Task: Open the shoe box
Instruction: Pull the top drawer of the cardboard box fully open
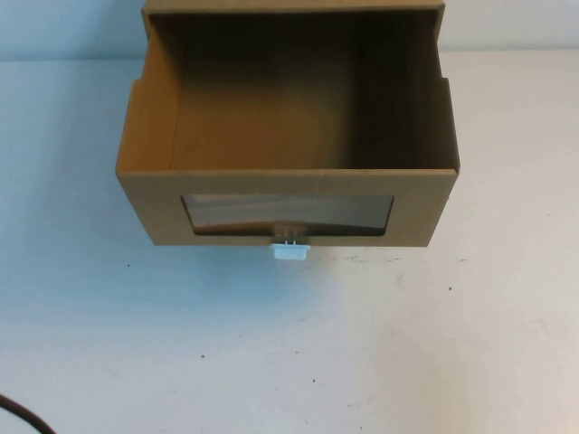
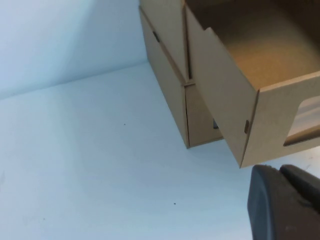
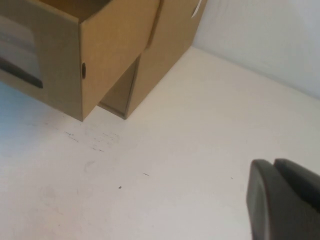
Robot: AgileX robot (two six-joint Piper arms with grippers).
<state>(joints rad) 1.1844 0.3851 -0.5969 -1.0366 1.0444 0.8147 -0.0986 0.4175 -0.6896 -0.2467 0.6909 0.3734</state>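
Observation:
The brown cardboard shoe box [image 1: 289, 108] stands at the back middle of the white table. Its drawer [image 1: 288, 206] is pulled out toward me and is empty inside. The drawer front has a clear window [image 1: 288, 215] and a small white pull tab [image 1: 290, 250]. Neither arm shows in the high view. In the left wrist view the drawer [image 2: 250, 75] juts from the outer sleeve [image 2: 170, 70]; my left gripper [image 2: 282, 172] is shut, apart from the box. In the right wrist view the drawer [image 3: 75, 50] is far off and my right gripper [image 3: 275, 165] is shut on nothing.
The white table [image 1: 289, 344] stretches in front of the box. A dark cable [image 1: 23, 418] curls at the near left corner. A pale wall [image 1: 63, 27] stands behind the box.

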